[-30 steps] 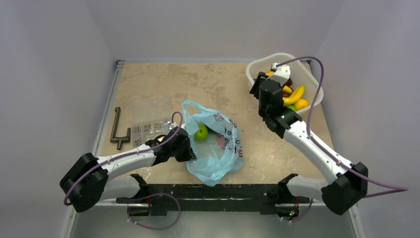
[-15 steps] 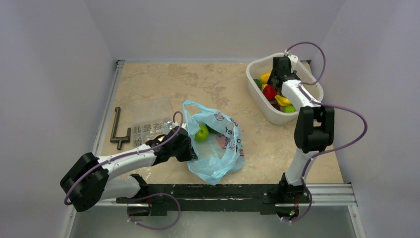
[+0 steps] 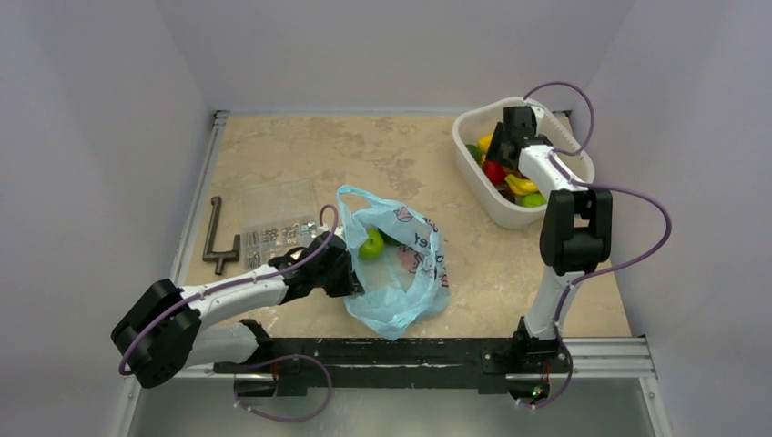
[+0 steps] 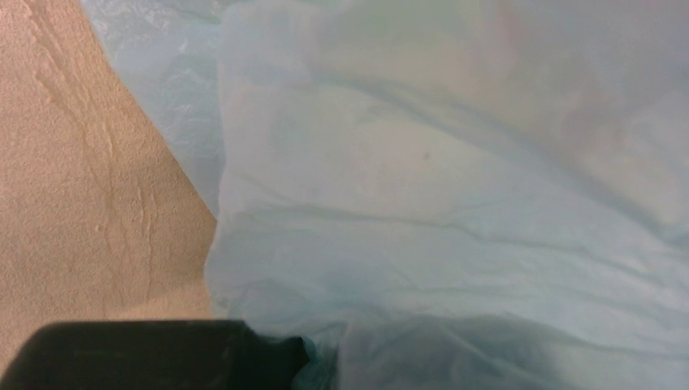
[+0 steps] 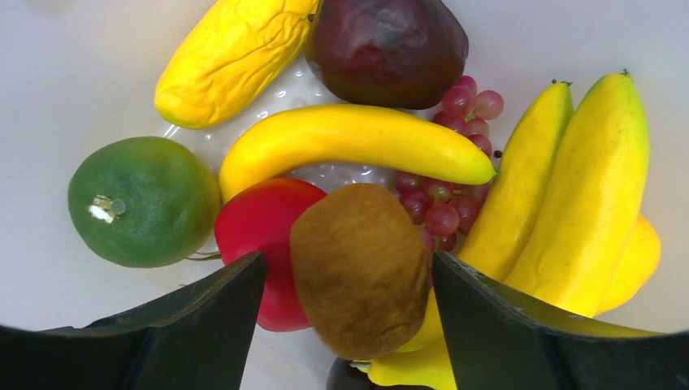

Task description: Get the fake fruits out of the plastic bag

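The light-blue plastic bag (image 3: 405, 273) lies near the table's front middle, its mouth open upward. A green apple (image 3: 370, 243) shows inside the mouth. My left gripper (image 3: 350, 278) is at the bag's left edge, shut on a bunch of its film. In the left wrist view one black finger (image 4: 162, 353) shows, with bag film (image 4: 455, 203) filling most of the rest. My right gripper (image 3: 506, 150) hangs open over the white basket (image 3: 482, 196). A brown kiwi-like fruit (image 5: 361, 268) lies between its fingers, untouched, among bananas (image 5: 357, 146), a red fruit (image 5: 264, 219), a green fruit (image 5: 142, 199) and grapes (image 5: 455, 199).
A clear flat box of metal parts (image 3: 278, 223) and a black L-shaped tool (image 3: 218, 238) lie left of the bag. The basket stands at the back right corner, close to the right wall. Bare tabletop (image 3: 382, 155) lies between bag and back wall.
My right arm swung from the basket's near-left side to reach over and down into it, then settled slightly. The left arm, bag and apple have not moved.
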Motion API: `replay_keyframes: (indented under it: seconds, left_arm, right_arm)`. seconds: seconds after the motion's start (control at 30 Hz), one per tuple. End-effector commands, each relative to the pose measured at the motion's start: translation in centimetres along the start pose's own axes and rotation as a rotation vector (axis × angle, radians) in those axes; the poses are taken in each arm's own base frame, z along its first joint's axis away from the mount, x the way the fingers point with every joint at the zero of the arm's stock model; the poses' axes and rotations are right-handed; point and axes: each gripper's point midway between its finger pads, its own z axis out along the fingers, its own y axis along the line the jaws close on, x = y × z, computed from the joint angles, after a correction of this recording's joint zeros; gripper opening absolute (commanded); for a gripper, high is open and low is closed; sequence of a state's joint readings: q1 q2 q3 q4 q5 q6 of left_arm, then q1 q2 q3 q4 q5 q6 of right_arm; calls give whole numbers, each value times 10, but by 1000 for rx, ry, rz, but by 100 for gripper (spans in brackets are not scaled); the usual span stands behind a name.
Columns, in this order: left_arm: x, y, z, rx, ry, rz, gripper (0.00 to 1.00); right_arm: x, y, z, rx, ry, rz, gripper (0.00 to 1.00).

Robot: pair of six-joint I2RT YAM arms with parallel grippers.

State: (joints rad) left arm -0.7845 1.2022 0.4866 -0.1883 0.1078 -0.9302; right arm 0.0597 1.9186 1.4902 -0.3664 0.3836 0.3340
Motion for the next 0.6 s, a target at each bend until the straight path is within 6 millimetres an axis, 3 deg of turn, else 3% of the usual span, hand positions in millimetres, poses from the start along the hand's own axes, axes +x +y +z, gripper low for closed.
replay_keyframes:
  seconds: [0.0,0.1,0.3,0.47,0.57]
  left_arm:
    - [-11,-13,-2,41,-21,28,0]
    - [-11,-13,-2,43,-20,30,0]
    - [-10,-15,-2,52,-18,35,0]
    - [-8,-12,0,42,-12,26,0]
    - [-7,-11,1,38,-8,16,0]
  right_arm:
    - [-14,9,-15,-56,-2,-14,81]
    - [-29,8,-30,-70,-36,-1,92]
    - [-53,8,-78,-134,-121,44,94]
    - [-41,31,-121,-246,-159,58,90]
    - [-19,57,-154,-360,-154,38,86]
